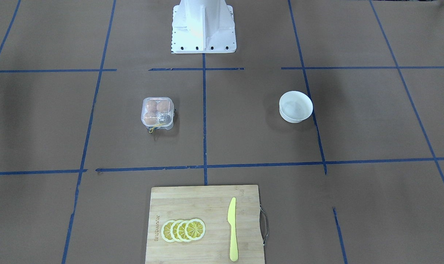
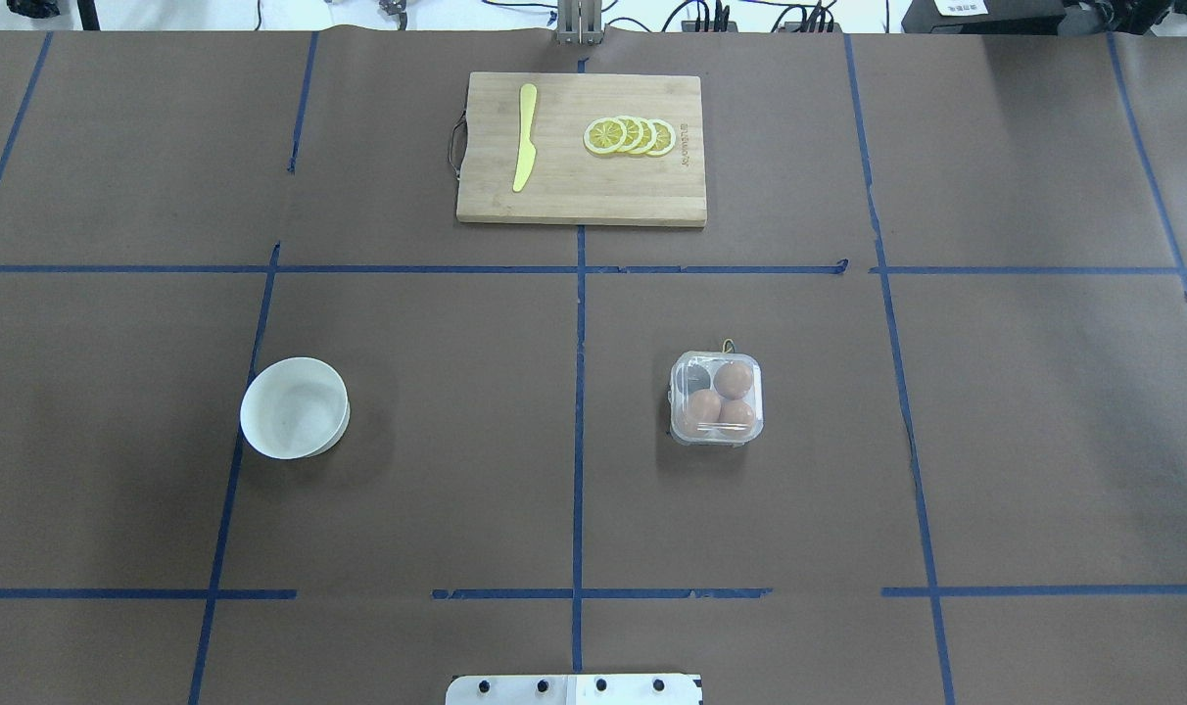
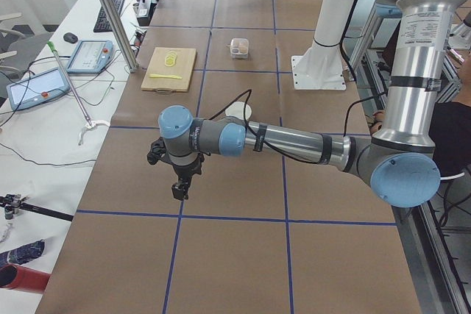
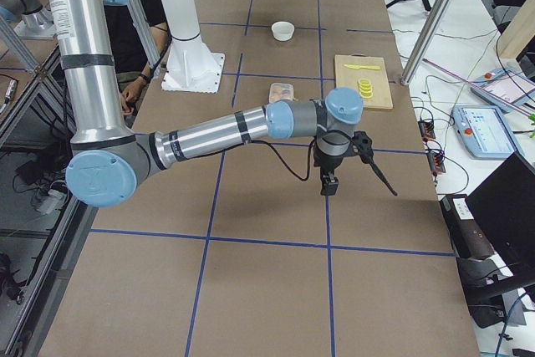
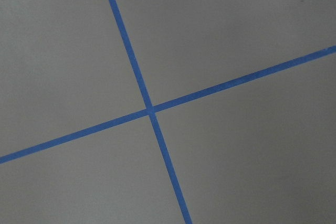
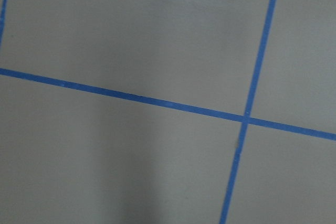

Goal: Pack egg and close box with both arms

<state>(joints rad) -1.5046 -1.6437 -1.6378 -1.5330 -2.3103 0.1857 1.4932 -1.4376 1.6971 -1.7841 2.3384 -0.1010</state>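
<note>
A: Arms over the desk?
B: Left arm and right arm each reach out over a desk end, well apart from the box.
A: Jaws?
B: Seen only from the side views, both wide open. Both hang above the desk, touching nothing.
A: Box?
B: Box sits on the desk, robot's right half, lid looks closed. Three eggs inside.

Overhead and front-facing cameras look steeply down on the brown paper-covered desk from opposite sides, sharing the rectangular bamboo cutting board. Side cameras sight along it from each end. Wrist cameras face close blue tape lines.
</note>
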